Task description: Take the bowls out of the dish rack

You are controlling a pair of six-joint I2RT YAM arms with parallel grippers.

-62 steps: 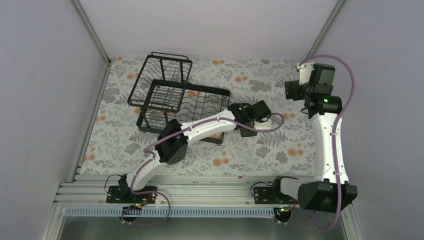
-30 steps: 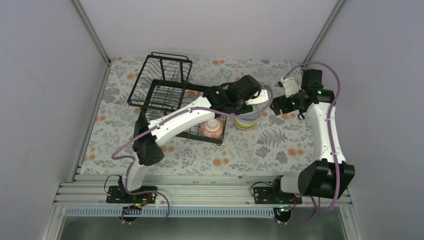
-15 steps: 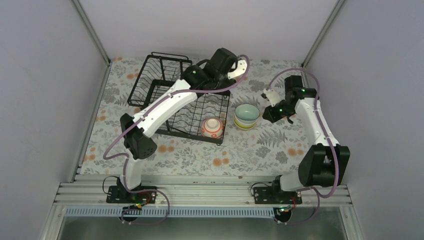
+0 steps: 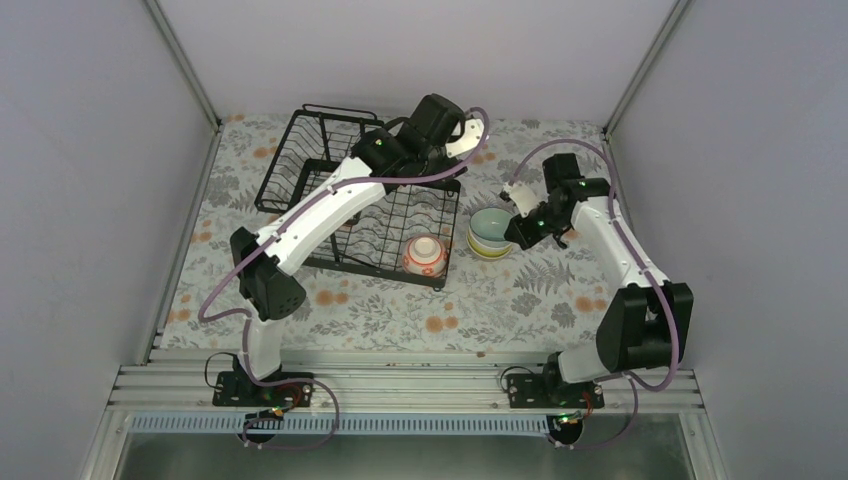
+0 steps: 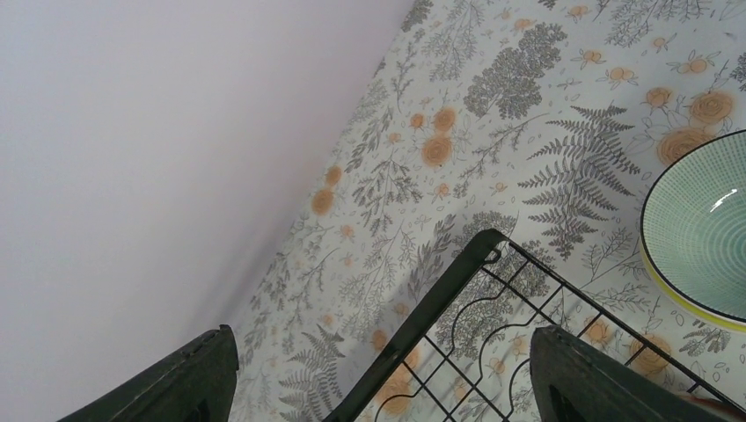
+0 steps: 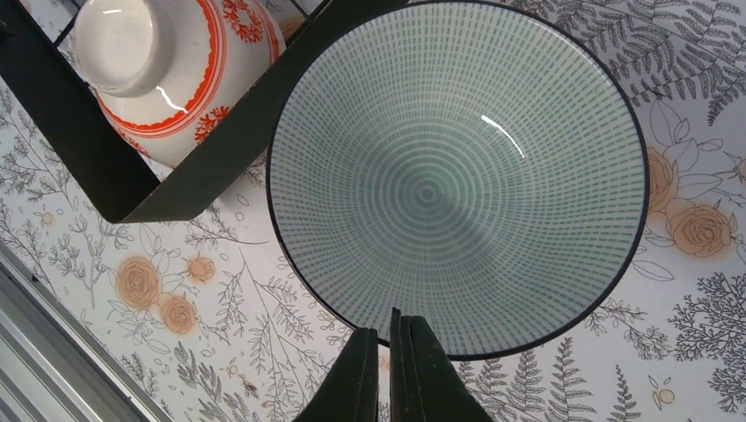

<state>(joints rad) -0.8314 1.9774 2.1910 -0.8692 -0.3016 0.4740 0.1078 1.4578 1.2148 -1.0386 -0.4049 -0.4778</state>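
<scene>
The right gripper point(image 6: 385, 352) has its jaws pressed together at the near rim of the pale green bowl point(image 6: 457, 176), which sits on the floral cloth point(image 6: 695, 369) beside the dish rack point(image 6: 220, 149). The patterned bowl point(image 6: 167, 70) lies tipped inside the rack's corner. The left gripper point(image 5: 380, 352) hangs with its jaws apart above another rack corner. Only the top view shows the rack's basket end point(image 4: 320, 140).

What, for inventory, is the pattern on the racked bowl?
The bowl is white with red-orange bands, clearest in right wrist view.

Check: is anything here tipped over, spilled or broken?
Only the red-patterned bowl leans on its side in the dish rack corner, base showing. The green bowl stands upright on the table. Nothing spilled or broken.
</scene>
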